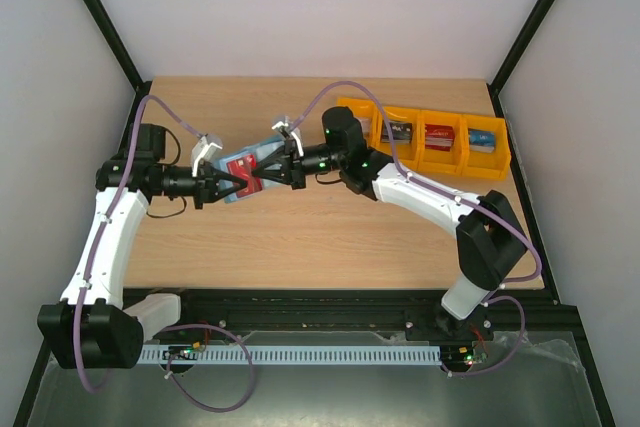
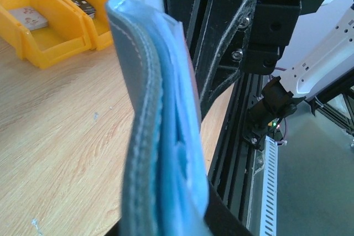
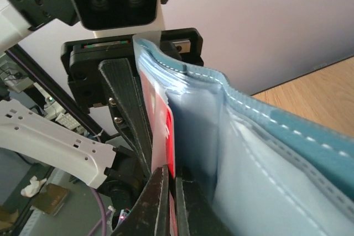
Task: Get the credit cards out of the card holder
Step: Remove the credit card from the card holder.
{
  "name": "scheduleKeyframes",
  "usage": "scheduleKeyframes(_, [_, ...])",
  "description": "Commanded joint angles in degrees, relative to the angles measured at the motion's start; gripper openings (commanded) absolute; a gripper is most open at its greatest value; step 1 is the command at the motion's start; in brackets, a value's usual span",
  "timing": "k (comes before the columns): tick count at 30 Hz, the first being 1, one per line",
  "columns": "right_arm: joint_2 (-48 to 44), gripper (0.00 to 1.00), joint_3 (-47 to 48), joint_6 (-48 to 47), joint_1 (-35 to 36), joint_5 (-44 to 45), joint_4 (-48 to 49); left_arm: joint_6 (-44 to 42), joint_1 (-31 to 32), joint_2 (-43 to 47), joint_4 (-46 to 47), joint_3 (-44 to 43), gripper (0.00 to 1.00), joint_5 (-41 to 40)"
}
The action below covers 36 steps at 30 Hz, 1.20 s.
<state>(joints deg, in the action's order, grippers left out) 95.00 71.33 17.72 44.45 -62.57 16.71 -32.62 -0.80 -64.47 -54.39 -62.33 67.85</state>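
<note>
- Left claw (image 1: 230, 185) clamps the wallet (image 1: 243, 165); right claw (image 1: 262, 179) pinches the red card (image 3: 169, 131).
- That edge pinch could slip, or drag the wallet free.

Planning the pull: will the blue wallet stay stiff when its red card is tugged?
Probably floppy: the wallet curves in soft stitched layers. Tugged by the red card, it may bend toward the right gripper.
</note>
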Motion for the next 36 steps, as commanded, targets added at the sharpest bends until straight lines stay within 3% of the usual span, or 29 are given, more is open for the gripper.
scheduleKeyframes(1, [0.4,0.02,0.7,2.1,1.3,-2.9,6.3,-2.1,1.1,0.8,-0.6,-1.1,0.02,5.5])
scheduleKeyframes(5, [-0.5,0.02,0.0,4.1,0.6,-3.2,8.4,-2.1,1.1,1.0,-0.6,-1.0,0.12,5.4])
scheduleKeyframes(9, [-2.3,0.02,-2.6,5.3,-2.0,-1.2,9.0,-2.6,1.1,1.3,-0.8,-0.9,0.15,5.0])
scheduleKeyframes(18, [-5.4,0.02,-3.5,-0.6,-4.5,0.0,0.2,-2.7,1.0,1.2,-0.7,-0.7,0.25,5.1])
scheduleKeyframes(20, [-5.5,0.02,-3.2,-1.3,-4.8,0.3,-0.7,-2.7,0.9,1.3,-0.6,-0.6,0.24,4.9])
scheduleKeyframes(26, [-7.1,0.02,-3.7,-3.3,-6.7,1.3,-3.5,-2.0,0.5,1.7,0.0,-0.3,0.02,4.5])
scheduleKeyframes(32, [-10.2,0.02,-6.1,-2.9,-9.5,3.1,-3.6,7.8,-0.5,2.4,8.0,2.1,0.02,-0.1])
scheduleKeyframes(36, [-13.9,0.02,-11.7,3.9,-16.2,6.0,3.6,16.9,-1.7,2.7,15.3,4.2,0.02,-6.2])
